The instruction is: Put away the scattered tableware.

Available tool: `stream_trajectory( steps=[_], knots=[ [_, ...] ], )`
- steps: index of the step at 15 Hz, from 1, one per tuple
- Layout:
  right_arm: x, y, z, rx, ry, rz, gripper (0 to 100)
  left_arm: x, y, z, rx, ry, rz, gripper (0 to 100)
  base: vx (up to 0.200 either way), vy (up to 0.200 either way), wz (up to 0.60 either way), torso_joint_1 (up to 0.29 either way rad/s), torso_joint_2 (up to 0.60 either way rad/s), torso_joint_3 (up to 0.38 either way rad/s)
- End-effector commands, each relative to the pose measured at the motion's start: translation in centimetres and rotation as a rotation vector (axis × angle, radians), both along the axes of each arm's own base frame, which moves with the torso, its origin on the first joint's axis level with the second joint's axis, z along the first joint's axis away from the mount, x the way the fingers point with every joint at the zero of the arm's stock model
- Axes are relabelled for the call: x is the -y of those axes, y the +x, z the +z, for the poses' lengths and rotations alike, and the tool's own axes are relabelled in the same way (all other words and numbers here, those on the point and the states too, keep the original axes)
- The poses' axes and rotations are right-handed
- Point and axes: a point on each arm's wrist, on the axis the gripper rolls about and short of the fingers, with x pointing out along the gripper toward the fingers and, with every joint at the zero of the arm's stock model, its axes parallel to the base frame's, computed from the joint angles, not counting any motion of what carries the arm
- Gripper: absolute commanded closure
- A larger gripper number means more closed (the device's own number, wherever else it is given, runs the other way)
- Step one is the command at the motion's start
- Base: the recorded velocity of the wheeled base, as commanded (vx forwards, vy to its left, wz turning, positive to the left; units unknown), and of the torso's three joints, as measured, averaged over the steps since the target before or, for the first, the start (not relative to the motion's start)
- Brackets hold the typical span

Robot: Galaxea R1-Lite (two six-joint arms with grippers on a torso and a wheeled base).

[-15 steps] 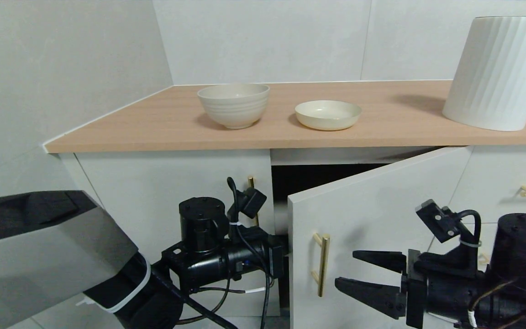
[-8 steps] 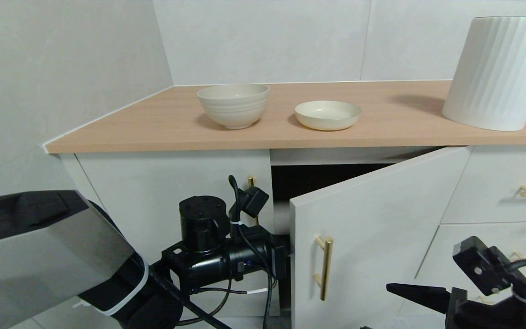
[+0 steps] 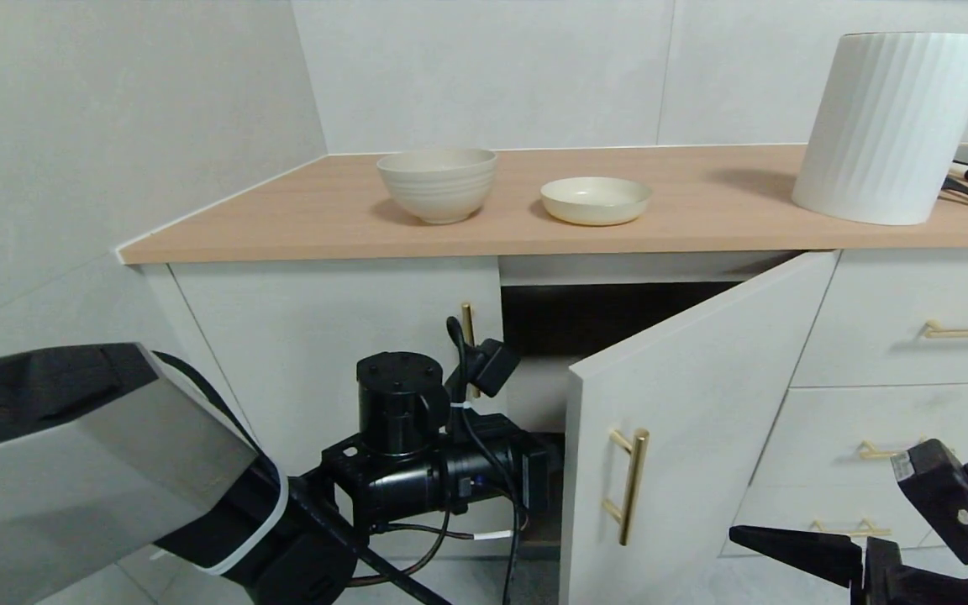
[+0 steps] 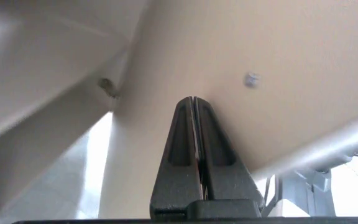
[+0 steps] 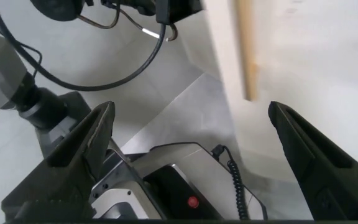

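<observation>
Ribbed bowl and shallow dish sit side by side, not touching, on the wooden countertop in your head view. A tall white fluted container stands well off to the right. Below them the cabinet door stands ajar with its brass handle facing you. Your left arm lies low at the gap by the door's edge, and one dark finger of your right gripper juts in at the lower right, below the drawers.

In the left wrist view, your left gripper has its fingers pressed together with nothing between them, close before a pale cabinet panel.

In the right wrist view, your right gripper is spread wide and holds nothing, with the brass handle beyond it above the tiled floor.
</observation>
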Motion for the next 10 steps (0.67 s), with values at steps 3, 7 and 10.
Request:
stream_trajectory(
  steps=[3, 7, 10],
  knots=[
    [0.1, -0.1, 0.1, 0.004, 0.006, 0.001, 0, 0.4, 0.4, -0.1, 0.004, -0.003, -0.001, 100, 0.0, 0.0, 0.0, 0.0, 0.0, 0.0],
    [0.1, -0.1, 0.1, 0.004, 0.006, 0.001, 0, 1.0, 1.1, -0.1, -0.015, 0.013, 0.0, 100, 0.0, 0.0, 0.0, 0.0, 0.0, 0.0],
    [0.1, -0.1, 0.1, 0.004, 0.005, 0.001, 0, 1.6, 1.8, 0.4, -0.015, 0.013, 0.0, 100, -0.067, 0.0, 0.0, -0.001, 0.0, 0.001]
  ],
)
